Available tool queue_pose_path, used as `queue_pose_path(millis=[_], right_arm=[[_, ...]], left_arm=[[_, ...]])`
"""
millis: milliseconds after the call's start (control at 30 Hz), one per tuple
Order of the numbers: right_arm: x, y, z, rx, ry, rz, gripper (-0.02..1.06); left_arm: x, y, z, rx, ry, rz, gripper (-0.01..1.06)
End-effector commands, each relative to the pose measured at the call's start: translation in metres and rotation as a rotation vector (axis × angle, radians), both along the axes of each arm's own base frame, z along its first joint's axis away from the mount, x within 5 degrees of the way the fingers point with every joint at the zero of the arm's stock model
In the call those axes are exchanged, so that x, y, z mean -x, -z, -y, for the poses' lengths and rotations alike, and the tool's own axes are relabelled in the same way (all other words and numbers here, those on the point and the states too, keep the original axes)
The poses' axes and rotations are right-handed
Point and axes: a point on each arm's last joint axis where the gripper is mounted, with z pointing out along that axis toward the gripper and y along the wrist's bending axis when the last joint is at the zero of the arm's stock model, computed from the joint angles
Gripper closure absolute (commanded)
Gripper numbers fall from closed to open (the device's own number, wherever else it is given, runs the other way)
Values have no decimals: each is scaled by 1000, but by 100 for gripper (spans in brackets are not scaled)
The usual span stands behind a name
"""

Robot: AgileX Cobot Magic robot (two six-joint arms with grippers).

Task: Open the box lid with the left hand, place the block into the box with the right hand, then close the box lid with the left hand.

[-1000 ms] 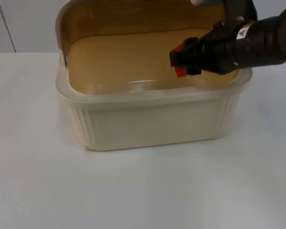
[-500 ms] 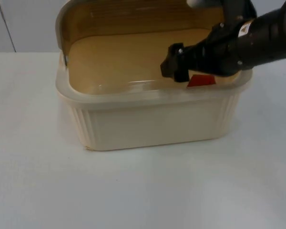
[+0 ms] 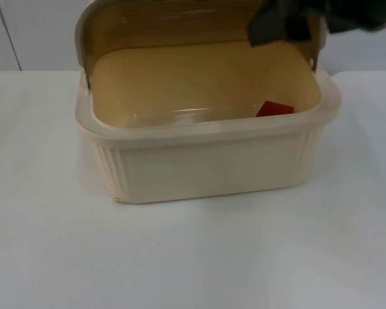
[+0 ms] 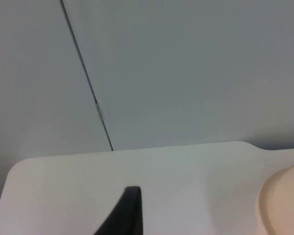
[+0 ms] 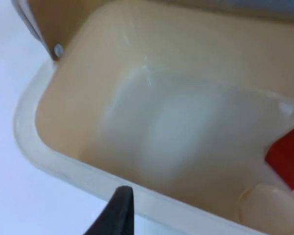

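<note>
One box, one lid, one block, one table, one wall.
I am counting one cream box (image 3: 206, 161), its one lid (image 3: 154, 26) standing open, one red block (image 3: 275, 109) lying inside, all sitting on one white table (image 3: 193, 257) before one grey partition wall (image 4: 186, 73).

The right gripper (image 3: 280, 26) hangs high at the far right of the scene, its arm reaching in from the far right; it holds nothing, and one black fingertip (image 5: 118, 211) shows in the right wrist view. The left arm waits, with a black fingertip (image 4: 127, 213) in its wrist view.
</note>
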Motion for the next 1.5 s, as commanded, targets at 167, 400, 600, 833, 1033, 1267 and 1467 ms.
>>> queue_pose_path(millis=[167,400,600,833,1033,1267,1467], right_arm=[[15,-70,37,-95,69,192,0],[11,-136,102,-57,250,438,0],[8,-148,161,-2,454,476,0],[20,-155,211,43,633,481,0],[25,-153,235,81,719,443,0],[26,-151,234,83,716,427,0],[26,-151,234,84,716,426,0]], left_arm=[[0,2,2,5,3,-6,0],[0,2,2,5,3,-6,0],[0,2,2,8,3,-6,0],[0,1,2,8,4,-4,0],[0,1,2,19,5,3,0],[-2,-5,12,37,50,72,0],[-12,-15,38,-58,176,227,0]])
